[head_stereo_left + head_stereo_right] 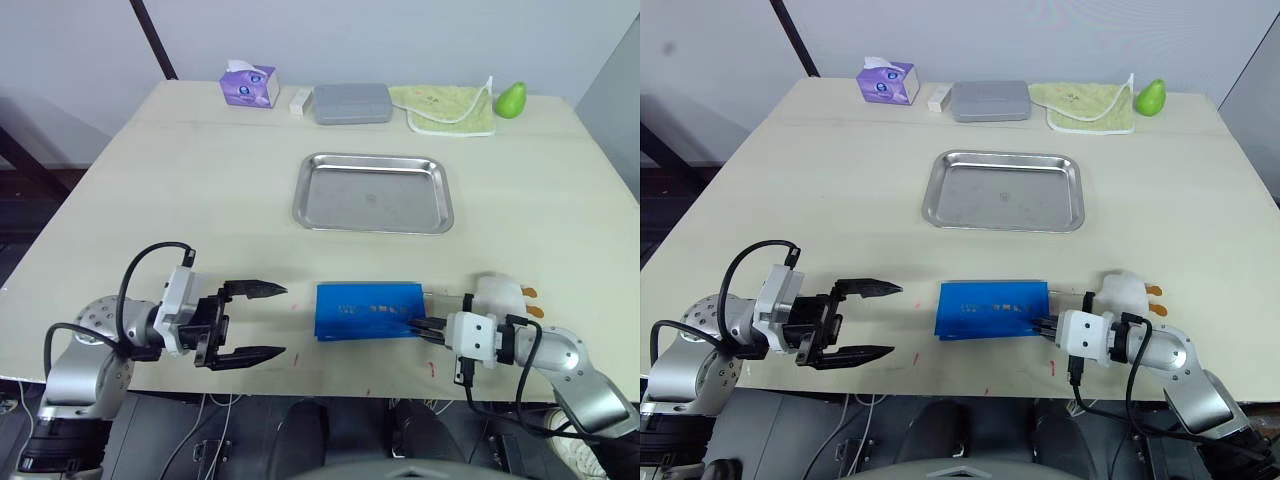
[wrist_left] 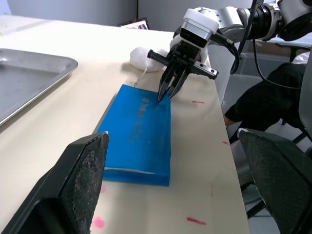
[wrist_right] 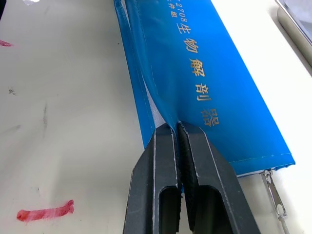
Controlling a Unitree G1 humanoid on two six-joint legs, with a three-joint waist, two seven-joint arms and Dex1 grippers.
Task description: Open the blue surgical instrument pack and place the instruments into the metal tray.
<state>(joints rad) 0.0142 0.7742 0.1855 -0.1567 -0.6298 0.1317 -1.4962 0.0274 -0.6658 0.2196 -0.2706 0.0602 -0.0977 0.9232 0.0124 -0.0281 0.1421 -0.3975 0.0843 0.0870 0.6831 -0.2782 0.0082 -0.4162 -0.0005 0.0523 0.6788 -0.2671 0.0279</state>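
Left eye view: table, then tray at upper centre, bare. Blue pack lies flat at lower centre, below the tray and apart from it; not yet open, no instruments visible. Right gripper, lower right, is pinched together on the pack's right edge flap. Left gripper, lower left, is spread wide, near the pack, not touching. I judge it best to pin the pack with the left, then peel slowly so it doesn't drag.
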